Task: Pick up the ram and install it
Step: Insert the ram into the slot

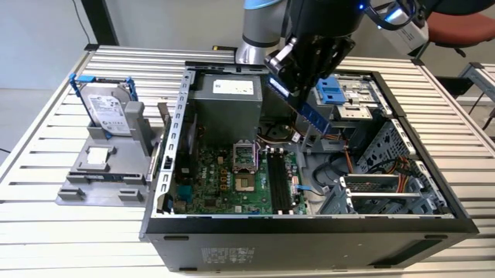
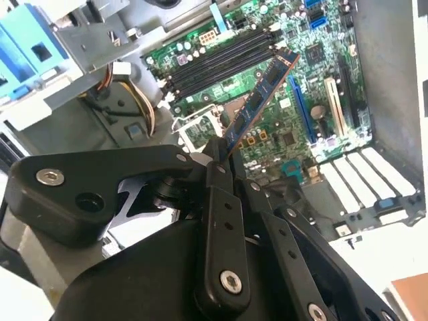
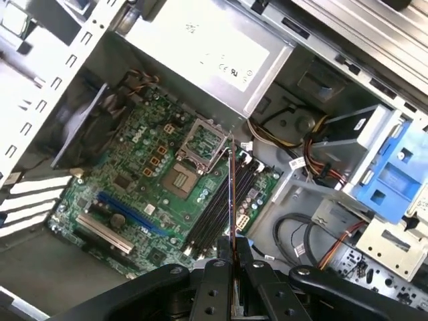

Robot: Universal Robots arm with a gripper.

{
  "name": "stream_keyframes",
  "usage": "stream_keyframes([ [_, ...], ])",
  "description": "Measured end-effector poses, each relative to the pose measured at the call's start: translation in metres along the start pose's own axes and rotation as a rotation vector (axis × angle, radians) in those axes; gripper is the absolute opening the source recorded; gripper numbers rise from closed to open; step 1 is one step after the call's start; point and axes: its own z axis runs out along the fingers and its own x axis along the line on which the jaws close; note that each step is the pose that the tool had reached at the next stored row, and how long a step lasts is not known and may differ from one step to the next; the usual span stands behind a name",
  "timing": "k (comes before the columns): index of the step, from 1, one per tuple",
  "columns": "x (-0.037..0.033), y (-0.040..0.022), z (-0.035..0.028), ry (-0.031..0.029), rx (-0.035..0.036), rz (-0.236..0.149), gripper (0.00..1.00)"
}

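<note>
Black two-finger gripper (image 2: 219, 159): jaws pinching the middle of the long, thin blue-green ram circuit strip (image 2: 262, 99), tilted, above long black plastic slots (image 2: 214, 63) in green motherboard (image 1: 217, 182).

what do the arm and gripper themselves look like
The arm is a silver-grey tube with a blue band at its upper joint. The gripper is matte black: flat, round-ended linkage bars pinned with silver screw heads, narrowing into slim jaws. In the exterior view a small blue light glows on the black housing above it.
</note>
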Motion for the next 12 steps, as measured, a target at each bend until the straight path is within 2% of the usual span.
stream_keyframes([
  [12,0.0000,0.0000,-0.0001,-0.0096,0.0066,0.216,0.00],
])
